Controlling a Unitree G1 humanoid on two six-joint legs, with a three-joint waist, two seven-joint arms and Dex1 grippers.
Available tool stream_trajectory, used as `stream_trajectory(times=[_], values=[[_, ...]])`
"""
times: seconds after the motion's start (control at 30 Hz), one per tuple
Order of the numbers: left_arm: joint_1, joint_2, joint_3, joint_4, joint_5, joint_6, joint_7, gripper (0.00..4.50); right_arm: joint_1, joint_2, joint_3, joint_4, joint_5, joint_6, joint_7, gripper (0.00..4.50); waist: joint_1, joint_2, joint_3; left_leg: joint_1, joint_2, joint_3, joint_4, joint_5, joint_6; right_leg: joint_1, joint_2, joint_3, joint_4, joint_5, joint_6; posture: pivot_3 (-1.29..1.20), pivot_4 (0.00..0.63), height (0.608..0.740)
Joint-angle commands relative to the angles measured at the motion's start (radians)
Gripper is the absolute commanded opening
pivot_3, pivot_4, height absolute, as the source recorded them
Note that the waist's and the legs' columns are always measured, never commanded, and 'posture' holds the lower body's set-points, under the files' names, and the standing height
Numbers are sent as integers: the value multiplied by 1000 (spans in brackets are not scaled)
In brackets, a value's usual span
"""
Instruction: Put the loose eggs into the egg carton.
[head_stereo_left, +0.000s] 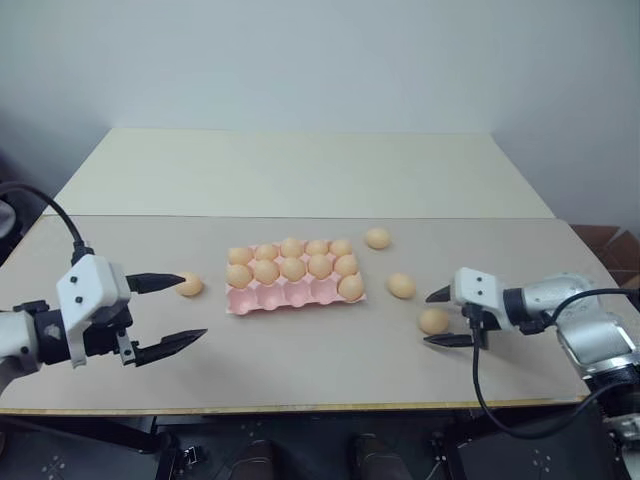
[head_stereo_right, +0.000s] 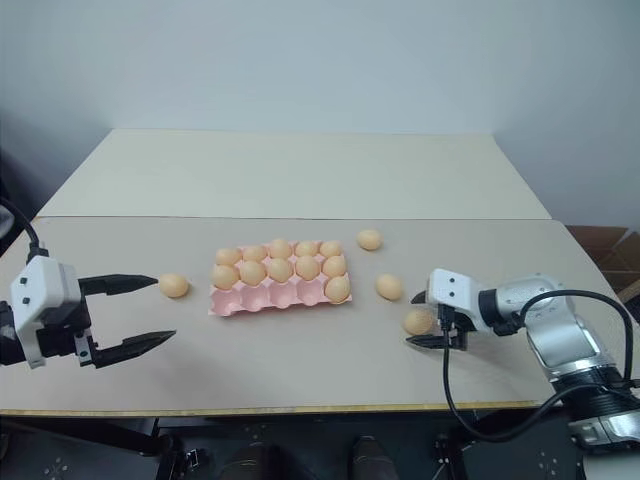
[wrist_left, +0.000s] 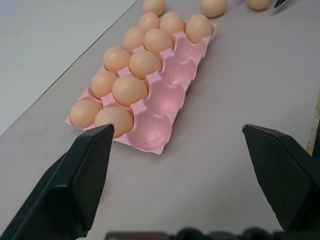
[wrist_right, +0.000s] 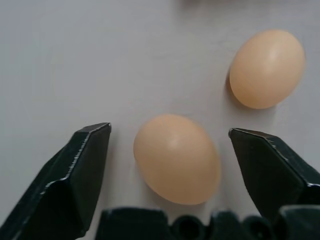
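1. The right gripper (head_stereo_left: 444, 318) is straddling the nearest loose egg (head_stereo_left: 434, 321) close to the table's (head_stereo_left: 300, 370) front edge, toward its right side — fingers spread on either side of the shell with a gap on both sides, so nothing is being gripped yet.
2. The left gripper (head_stereo_left: 178, 315) is hovering wide open and empty near the front-left part of the table, with its far finger reaching toward a second loose egg (head_stereo_left: 189, 286), which is lying just off the carton's left end.
3. The egg carton (head_stereo_left: 290, 295) is sitting mid-table and holding eleven eggs: the two far rows look full, while the row nearest the front edge is carrying one egg at its right end — four cups are standing empty.
4. A third egg (head_stereo_left: 401, 286) is lying right of the carton.
5. A fourth egg (head_stereo_left: 377, 238) is resting off the carton's far-right corner.
6. Judging by this, most of the job is done — four loose eggs are waiting for four free cups.
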Motion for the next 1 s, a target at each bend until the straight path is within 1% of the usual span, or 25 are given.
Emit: stream_trajectory(times=[0.03,0.1,0.13,0.17,0.2,0.33,0.47,0.6,0.67,0.77,0.9,1.0], values=[[-12,18,3,-17,5,-7,4,4500,-36,7,2,34,-21,-48,0,3212,0,0,0,0,0,0,0,0,0,0,0,0,0,0,0,0,150,740],[-10,17,6,-18,4,-7,3,4500,-42,14,4,49,-26,-55,-2,2531,0,0,0,0,0,0,0,0,0,0,0,0,0,0,0,0,150,740],[-8,16,9,-20,5,-7,2,4500,-44,15,5,53,-29,-58,-2,2297,0,0,0,0,0,0,0,0,0,0,0,0,0,0,0,0,150,740],[-6,15,10,-20,6,-7,3,4500,-44,15,6,56,-35,-62,-5,2143,0,0,0,0,0,0,0,0,0,0,0,0,0,0,0,0,150,740],[-3,13,12,-21,7,-8,3,4500,-43,14,7,56,-44,-66,-13,2082,0,0,0,0,0,0,0,0,0,0,0,0,0,0,0,0,150,740],[8,7,17,-20,14,-13,3,4500,-24,-1,-7,18,-42,-66,-12,2082,1,0,0,0,0,0,0,0,0,0,0,0,0,0,0,0,150,740],[22,2,25,-16,26,-16,7,4500,-24,-17,-37,-93,-14,-43,-13,2082,-1,0,0,0,0,0,0,0,0,0,0,0,0,0,0,0,150,740],[50,1,43,4,54,-24,1,4500,-89,23,-38,-209,25,30,-44,2082,-5,0,0,0,0,0,0,0,0,0,0,0,1,0,0,0,150,740],[59,2,47,11,65,-28,0,4500,-129,59,-19,-246,26,59,-64,2082,-5,0,0,1,0,0,0,0,0,0,0,0,1,0,0,0,150,740],[61,1,48,17,72,-33,-1,4500,-196,145,27,-262,11,94,-100,2082,-4,0,0,1,1,0,0,0,0,0,1,0,1,0,0,0,150,740],[70,-5,56,12,77,-35,0,4500,-269,268,103,-193,-55,52,-165,2082,-1,0,0,-1,1,0,0,0,0,-1,0,0,0,1,-2,0,150,740],[80,-7,62,8,79,-34,1,4500,-300,327,137,-139,-96,30,-200,2082,1,0,0,-1,1,1,0,0,0,-1,0,-1,0,3,-5,0,150,740]])
